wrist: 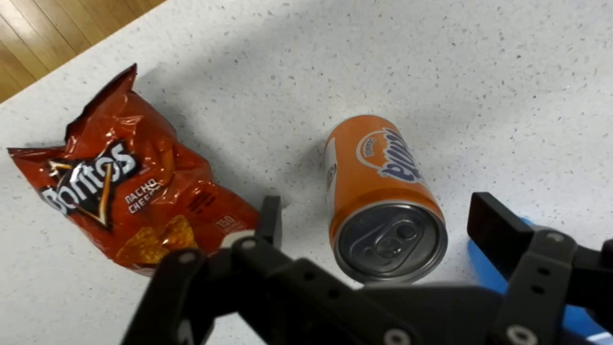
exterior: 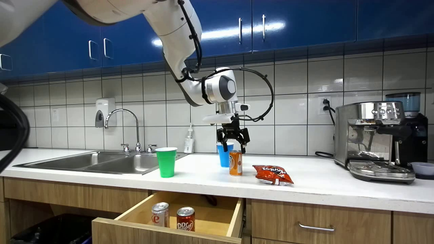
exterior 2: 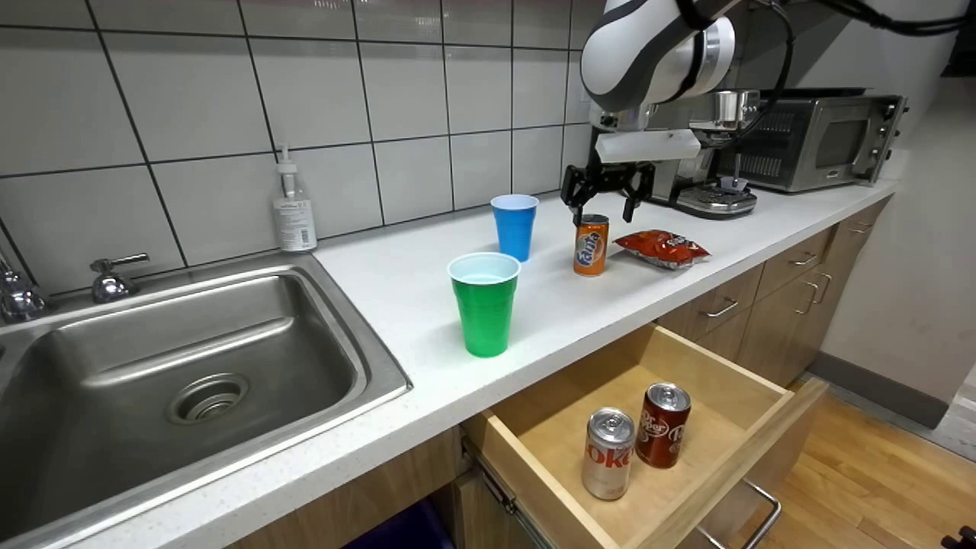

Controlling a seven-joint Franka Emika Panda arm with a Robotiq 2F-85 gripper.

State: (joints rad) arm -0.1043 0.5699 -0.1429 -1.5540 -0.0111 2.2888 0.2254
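Nearest, an open pale-wood drawer (exterior: 142,234) holds an upright silver metal can (exterior: 160,216) and an upright dark-red metal can (exterior: 185,220). On the white speckled counter (exterior: 315,179) beyond lies a glossy red Doritos bag (exterior: 274,174); a green plastic cup (exterior: 166,163) stands well off to one side. Next, an orange metal Fanta can (exterior: 235,164) stands upright. Just above it hangs a black two-fingered gripper (exterior: 234,150), fingers spread wide. Behind stand a blue plastic cup (exterior: 223,160) and a white tiled wall (exterior: 291,139).
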